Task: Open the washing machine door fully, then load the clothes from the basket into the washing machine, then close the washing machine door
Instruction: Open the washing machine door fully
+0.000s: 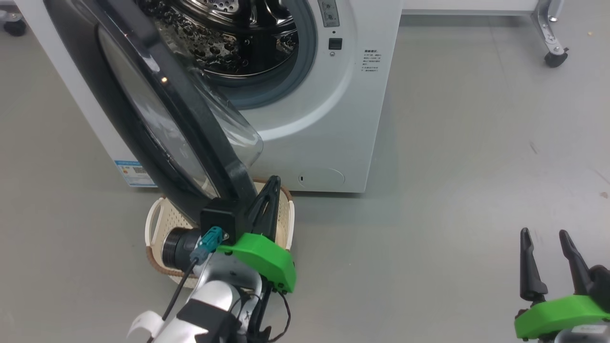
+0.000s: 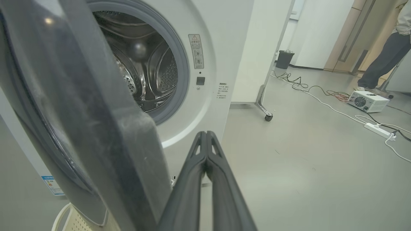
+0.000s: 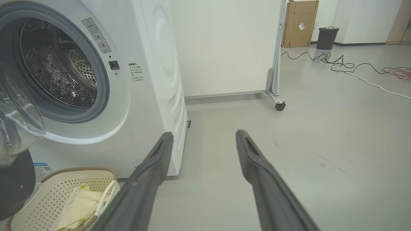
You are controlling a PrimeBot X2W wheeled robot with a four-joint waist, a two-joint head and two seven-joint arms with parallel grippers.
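Head view: closed left hand (image 1: 272, 184) beside the open washing machine door (image 1: 190, 119).

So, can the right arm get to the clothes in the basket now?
Probably yes, from its own side: the right gripper is open, with bare floor between it and the clothes. The door and left gripper overhang the basket.

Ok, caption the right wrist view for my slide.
Open right fingers before washing machine, door open, clothes in basket.
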